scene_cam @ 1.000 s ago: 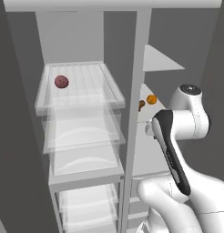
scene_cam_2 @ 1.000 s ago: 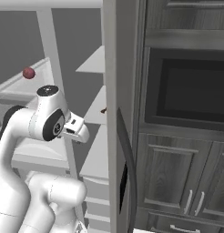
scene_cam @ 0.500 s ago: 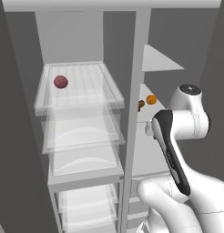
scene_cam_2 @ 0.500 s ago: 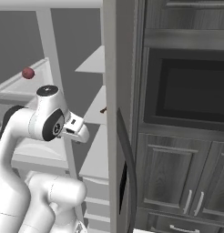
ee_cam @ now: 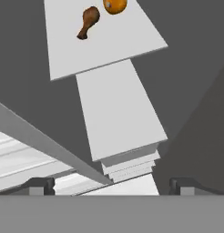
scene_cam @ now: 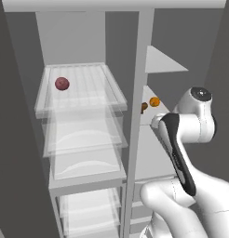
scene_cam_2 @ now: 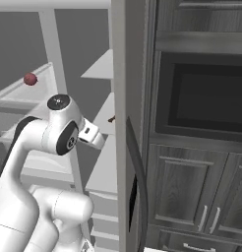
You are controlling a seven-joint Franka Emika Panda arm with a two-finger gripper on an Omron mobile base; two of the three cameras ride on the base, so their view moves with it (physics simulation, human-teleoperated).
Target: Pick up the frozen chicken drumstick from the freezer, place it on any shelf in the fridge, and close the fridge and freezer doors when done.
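Hand view: drumstick (ee_cam: 88, 22) diagonal, narrow end lower-left.

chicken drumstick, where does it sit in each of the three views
Left base view: frozen chicken drumstick right of centre, beside the grey divider post on a freezer shelf.
Right base view: a dark sliver mid-left on the grey shelf, next to the door edge.
Hand view: top, left of centre.
Shared landmark: the orange ball beside it in the left base and hand views.
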